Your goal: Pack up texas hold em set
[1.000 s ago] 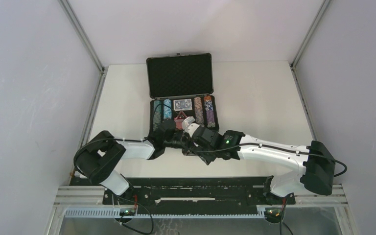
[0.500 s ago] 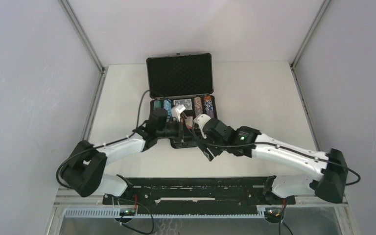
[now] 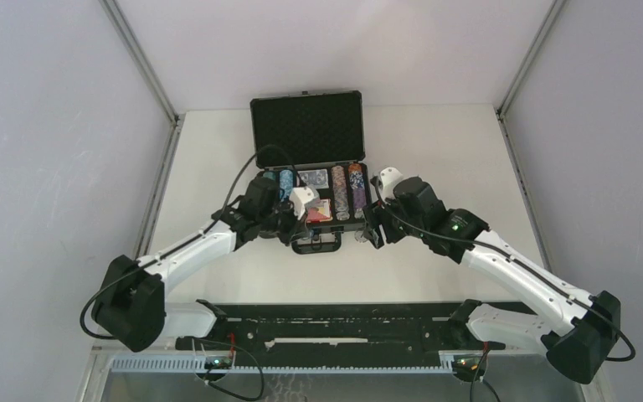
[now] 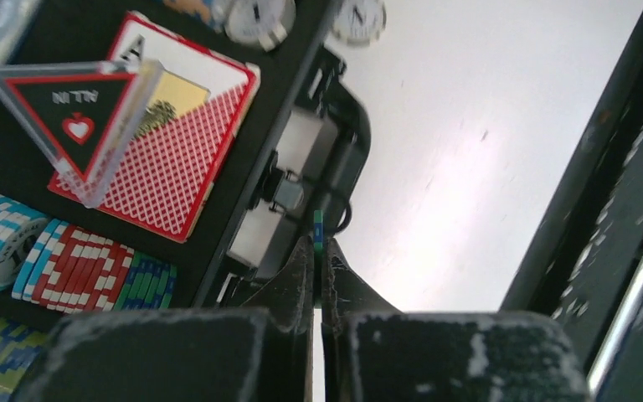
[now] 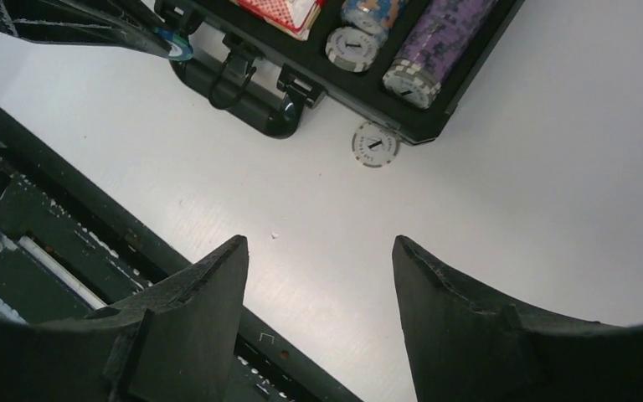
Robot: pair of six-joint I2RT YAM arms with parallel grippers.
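Observation:
The black briefcase (image 3: 261, 203) of the texas hold em set lies open, with its foam-lined lid (image 3: 306, 130) upright. Rows of poker chips (image 4: 67, 272), a red card deck (image 4: 163, 159) and a triangular "All In" button (image 4: 84, 109) sit inside. My left gripper (image 4: 318, 251) hangs over the case's front edge by the handle (image 4: 335, 151). It is shut on a thin green-and-blue chip (image 4: 318, 230) held edge-on. My right gripper (image 5: 318, 251) is open and empty above bare table, near the case's front right corner. A loose grey chip (image 5: 374, 144) lies flat on the table beside that corner.
The black mounting rail (image 5: 67, 243) at the table's near edge runs well clear of my right gripper. The left arm's fingers (image 5: 92, 29) reach in above the case handle (image 5: 234, 92). White enclosure walls stand left and right of the table (image 3: 435, 159).
The two grippers were together in front of the case. The right one has opened wider and swung away to the right. The left has moved back over the case's front edge.

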